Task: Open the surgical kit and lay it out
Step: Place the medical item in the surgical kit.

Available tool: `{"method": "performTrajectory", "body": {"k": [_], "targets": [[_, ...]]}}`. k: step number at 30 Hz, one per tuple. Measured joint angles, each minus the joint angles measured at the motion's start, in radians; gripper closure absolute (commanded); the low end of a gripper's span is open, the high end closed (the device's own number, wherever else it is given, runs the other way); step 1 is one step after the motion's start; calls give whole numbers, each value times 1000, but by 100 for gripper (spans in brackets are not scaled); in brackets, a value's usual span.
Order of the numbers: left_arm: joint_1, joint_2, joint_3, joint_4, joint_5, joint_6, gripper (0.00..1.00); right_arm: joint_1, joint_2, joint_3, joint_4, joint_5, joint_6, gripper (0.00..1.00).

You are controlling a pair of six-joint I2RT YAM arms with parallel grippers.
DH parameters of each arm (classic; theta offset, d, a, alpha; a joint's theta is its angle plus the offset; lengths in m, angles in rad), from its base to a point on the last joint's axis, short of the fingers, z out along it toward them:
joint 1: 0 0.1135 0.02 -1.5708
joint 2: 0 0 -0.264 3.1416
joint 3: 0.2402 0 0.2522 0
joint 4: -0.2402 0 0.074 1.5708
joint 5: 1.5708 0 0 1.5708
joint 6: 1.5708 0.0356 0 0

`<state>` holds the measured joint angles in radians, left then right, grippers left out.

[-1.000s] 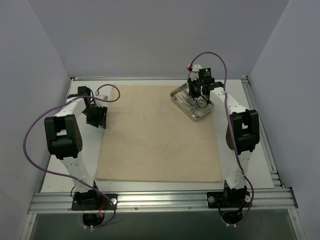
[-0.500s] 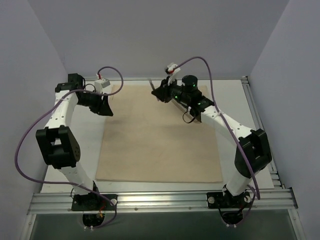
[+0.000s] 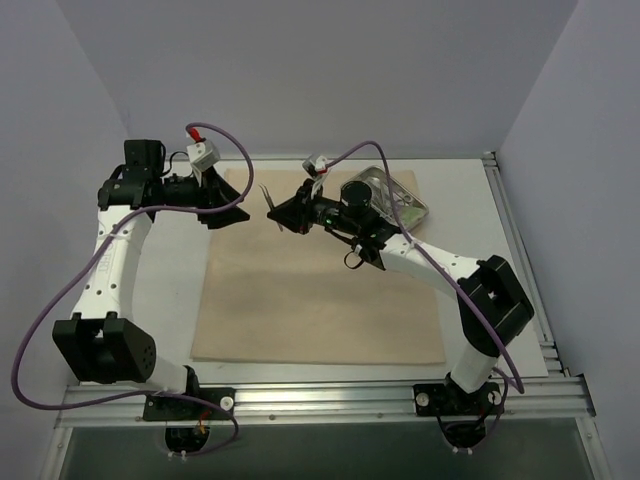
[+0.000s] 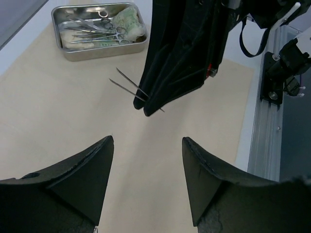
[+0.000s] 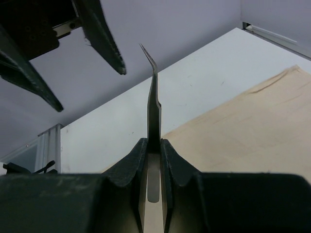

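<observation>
- Well, nearest me the cloth (image 3: 320,300) lies spread flat on the table (image 3: 492,223), so the opening part looks done and the laying-out is under way.
- Over the cloth's far left part, the right gripper (image 5: 153,145) reaches across from its own side. Its fingers are pinched tight on the tweezers (image 5: 153,92), whose thin tips stick out ahead of it, clear of the cloth.
- Just beside those tips hangs the left gripper (image 4: 148,150), fingers spread wide with nothing between them, pointed at the tweezers.
- I'd judge the step in hand is moving the tweezers out to their place, either by a hand-over to the left arm or by setting them straight down.
- A hand-over calls for the left fingers to close around the tips before the right lets go. A set-down calls for lowering them flat and then releasing.
- Furthest off, the tray (image 4: 102,51) sits on the cloth's far right corner, holding the forceps (image 4: 92,30) and a green packet (image 4: 124,22), which wait their turn.
</observation>
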<state>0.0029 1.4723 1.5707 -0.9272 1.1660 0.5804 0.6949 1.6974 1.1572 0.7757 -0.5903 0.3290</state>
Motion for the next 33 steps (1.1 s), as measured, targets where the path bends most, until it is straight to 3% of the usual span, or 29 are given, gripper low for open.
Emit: {"method": "performTrajectory", "body": {"k": [9, 19, 27, 33], "targets": [[-56, 27, -69, 259, 32, -192, 34, 34, 0, 2, 25, -9, 0, 100], [-73, 36, -101, 520, 67, -433, 46, 33, 3, 8, 36, -26, 5, 100], [-91, 40, -112, 577, 66, -496, 57, 33, 9, 15, 52, -42, 23, 100], [-98, 40, -127, 584, 72, -509, 56, 32, 24, 21, 75, -46, 55, 100]]}}
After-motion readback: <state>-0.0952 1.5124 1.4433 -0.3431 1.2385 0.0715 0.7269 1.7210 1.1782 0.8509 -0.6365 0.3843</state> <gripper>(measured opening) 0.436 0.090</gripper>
